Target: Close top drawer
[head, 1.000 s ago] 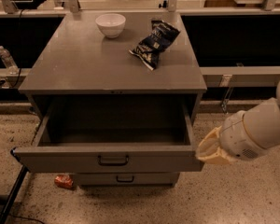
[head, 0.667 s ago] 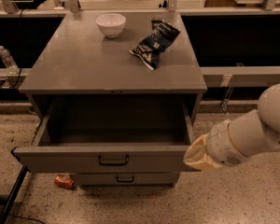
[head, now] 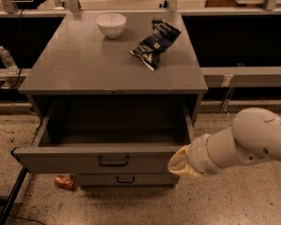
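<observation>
The top drawer (head: 75,161) of the grey metal cabinet is pulled far out and looks empty inside. Its tall flat front panel carries a dark rectangular pull handle (head: 114,161). My gripper (head: 178,163) is at the end of the white arm coming in from the right. It sits at the right end of the drawer's front panel, at about handle height, and seems to touch it.
On the cabinet top (head: 84,69) stand a white bowl (head: 111,24) and a dark snack bag (head: 156,43). A lower drawer (head: 124,179) is shut below. A red can (head: 64,182) lies on the floor at the left. A water bottle (head: 7,59) stands at far left.
My arm has moved left and slightly down, bringing the gripper from right of the cabinet to the right end of the drawer front. The drawer has not visibly moved.
</observation>
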Controlling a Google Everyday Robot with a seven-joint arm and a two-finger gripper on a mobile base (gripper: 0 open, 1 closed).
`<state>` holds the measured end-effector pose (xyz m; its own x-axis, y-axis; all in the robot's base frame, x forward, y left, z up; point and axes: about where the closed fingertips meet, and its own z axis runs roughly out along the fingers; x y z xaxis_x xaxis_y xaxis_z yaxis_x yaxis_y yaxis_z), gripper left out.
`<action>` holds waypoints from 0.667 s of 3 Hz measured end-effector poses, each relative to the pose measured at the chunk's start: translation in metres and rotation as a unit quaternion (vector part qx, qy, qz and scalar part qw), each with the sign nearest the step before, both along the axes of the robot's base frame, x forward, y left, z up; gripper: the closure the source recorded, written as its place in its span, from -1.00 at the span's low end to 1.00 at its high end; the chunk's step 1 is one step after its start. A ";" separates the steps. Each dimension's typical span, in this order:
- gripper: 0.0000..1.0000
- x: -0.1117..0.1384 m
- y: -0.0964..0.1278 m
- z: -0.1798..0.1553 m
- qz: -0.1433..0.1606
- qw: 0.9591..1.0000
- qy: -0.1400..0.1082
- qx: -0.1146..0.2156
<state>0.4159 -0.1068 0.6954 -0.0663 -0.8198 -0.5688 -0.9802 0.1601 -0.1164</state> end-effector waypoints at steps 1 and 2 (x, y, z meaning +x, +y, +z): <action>1.00 0.008 0.013 -0.018 0.008 1.000 -0.030 0.001; 1.00 0.018 0.026 -0.028 0.010 0.998 -0.060 0.003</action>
